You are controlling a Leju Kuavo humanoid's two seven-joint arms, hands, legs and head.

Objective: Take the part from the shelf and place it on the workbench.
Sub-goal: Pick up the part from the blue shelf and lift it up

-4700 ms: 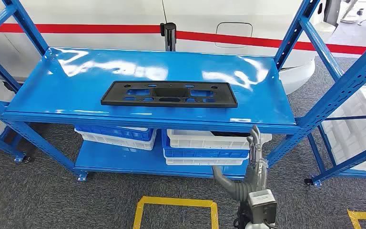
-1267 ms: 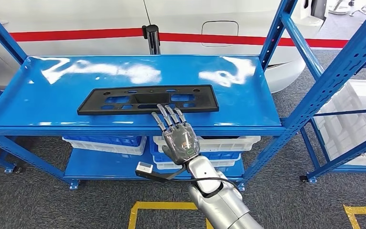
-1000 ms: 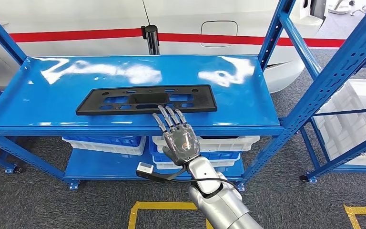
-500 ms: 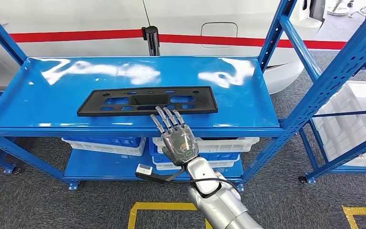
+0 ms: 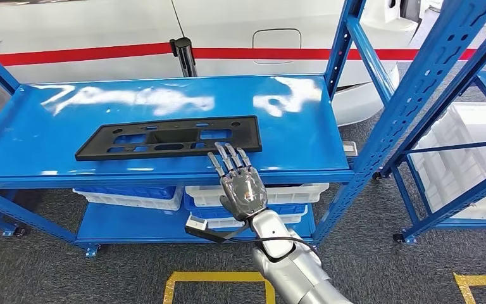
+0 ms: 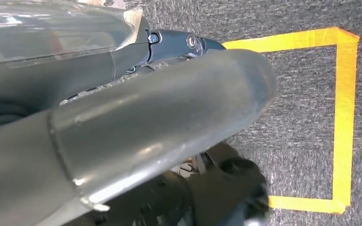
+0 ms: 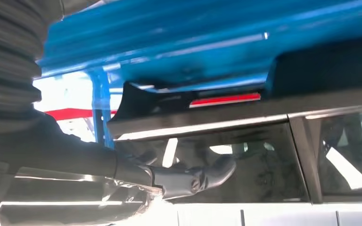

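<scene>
The right hand (image 5: 243, 185) reaches up from the near side with its fingers spread and straight, holding nothing — the fingertips (image 5: 229, 152) lie over the near edge of the blue shelf (image 5: 304, 136), just at the near right corner of the part (image 5: 168, 137). Whether they touch the part I cannot tell; in the right wrist view the thumb (image 7: 202, 174) lies loose below the shelf edge, closed on nothing. The left hand's state cannot be told, since the left wrist view gives a hanging arm above grey carpet and yellow floor tape (image 6: 344, 117). The part, a long flat black plate with cut-outs, lies flat on the top shelf, toward the left and near side, not lifted. So the task looks barely begun — the reach is made, but the grasp, the lift, the carry and the setting down on the workbench are all left. White and blue crates (image 5: 253, 193) sit on the lower shelf, and a white car body stands beyond a red barrier belt.
</scene>
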